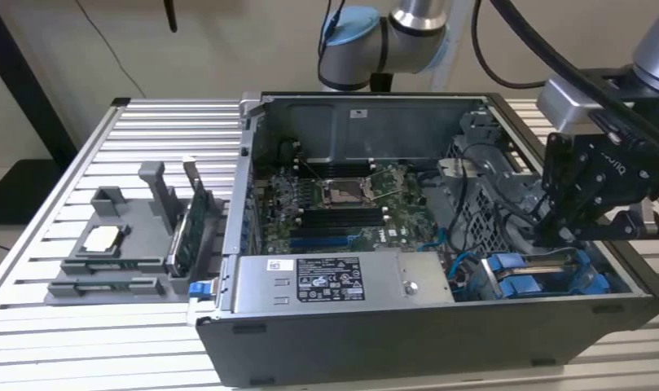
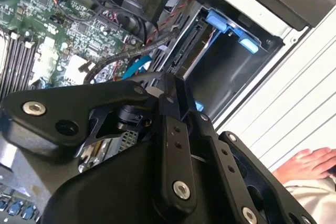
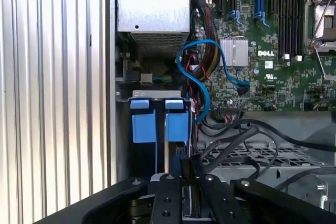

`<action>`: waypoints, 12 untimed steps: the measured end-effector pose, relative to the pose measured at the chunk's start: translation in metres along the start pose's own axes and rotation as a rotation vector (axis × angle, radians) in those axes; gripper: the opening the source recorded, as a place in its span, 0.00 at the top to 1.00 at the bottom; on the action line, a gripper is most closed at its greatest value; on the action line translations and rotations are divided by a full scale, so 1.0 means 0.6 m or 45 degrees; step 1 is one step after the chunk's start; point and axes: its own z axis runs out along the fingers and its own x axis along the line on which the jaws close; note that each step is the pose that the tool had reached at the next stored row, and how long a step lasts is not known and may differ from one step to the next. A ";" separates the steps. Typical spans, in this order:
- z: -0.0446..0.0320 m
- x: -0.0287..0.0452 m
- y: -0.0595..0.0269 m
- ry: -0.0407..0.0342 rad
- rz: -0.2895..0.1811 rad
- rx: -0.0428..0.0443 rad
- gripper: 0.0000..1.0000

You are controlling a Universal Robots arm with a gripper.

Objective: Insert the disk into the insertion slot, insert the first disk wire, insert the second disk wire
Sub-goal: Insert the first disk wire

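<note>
The gripper (image 3: 188, 170) ran off the picture's edge. Its black linkage covered the near end of the slot (image 3: 143, 124), so I couldn't tell what sat under it. Off to its side, a hand (image 2: 308, 164) was cut off by the frame.

insertion slot (image 3: 143, 127) rails bright blue | motherboard (image 3: 273, 77) green | cable (image 3: 202, 85) blue | power supply (image 1: 340, 281) grey | table (image 3: 52, 77) ribbed silver

Even diffuse lighting, soft shadows, ribbed table (image 1: 155, 122) bright in the exterior view, washed-out glare on its slats in the second wrist view, insertion slot (image 2: 231, 80) interior in deep shadow.
</note>
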 end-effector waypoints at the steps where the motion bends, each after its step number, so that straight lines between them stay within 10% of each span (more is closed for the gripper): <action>1: 0.001 0.000 -0.002 0.0005 0.000 0.000 0.81; 12: 0.009 0.000 -0.016 0.0044 -0.001 0.022 0.81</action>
